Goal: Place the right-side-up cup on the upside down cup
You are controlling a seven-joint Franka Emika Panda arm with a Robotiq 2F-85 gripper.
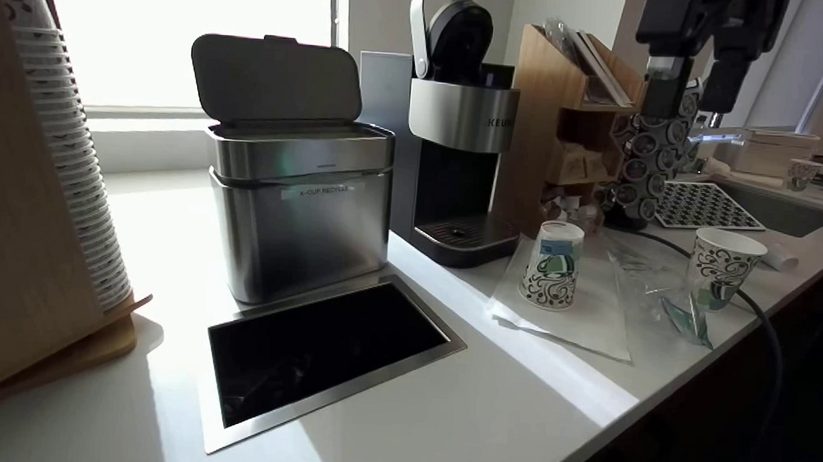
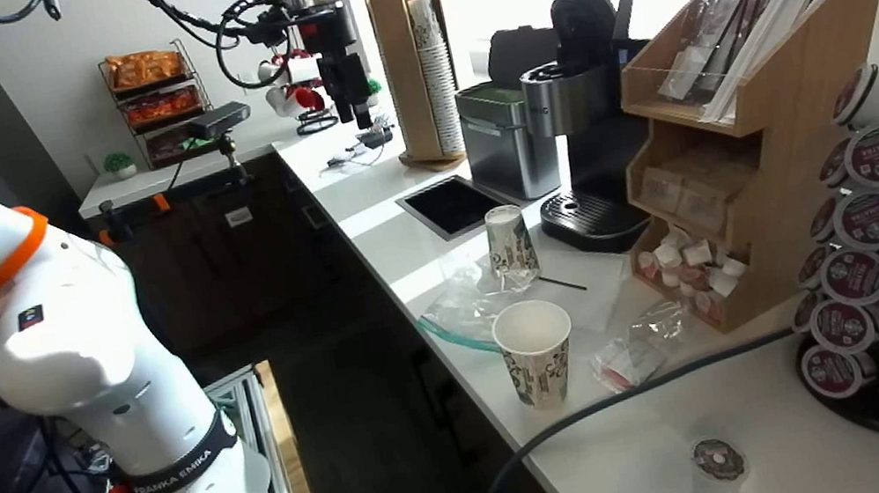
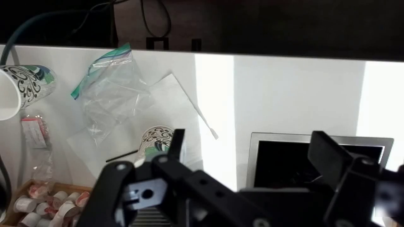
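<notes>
The right-side-up cup stands on the counter near its front edge, wide rim up, in both exterior views (image 1: 723, 265) (image 2: 538, 366). In the wrist view it shows at the far left (image 3: 33, 83). The upside down cup, patterned green and dark, stands narrow base up on a white sheet in both exterior views (image 1: 552, 270) (image 2: 511, 248). In the wrist view it shows partly (image 3: 156, 137), with the left finger covering some of it. My gripper (image 1: 694, 98) is open and empty, high above the counter; it also shows in an exterior view (image 2: 356, 109) and the wrist view (image 3: 247, 135).
A clear plastic bag (image 2: 466, 300) lies beside both cups. A coffee machine (image 1: 463, 121), a steel bin (image 1: 307, 211) and a wooden organizer (image 2: 755, 158) stand along the back. A framed opening (image 1: 334, 354) is set in the counter. A cable (image 2: 650, 386) crosses near the right-side-up cup.
</notes>
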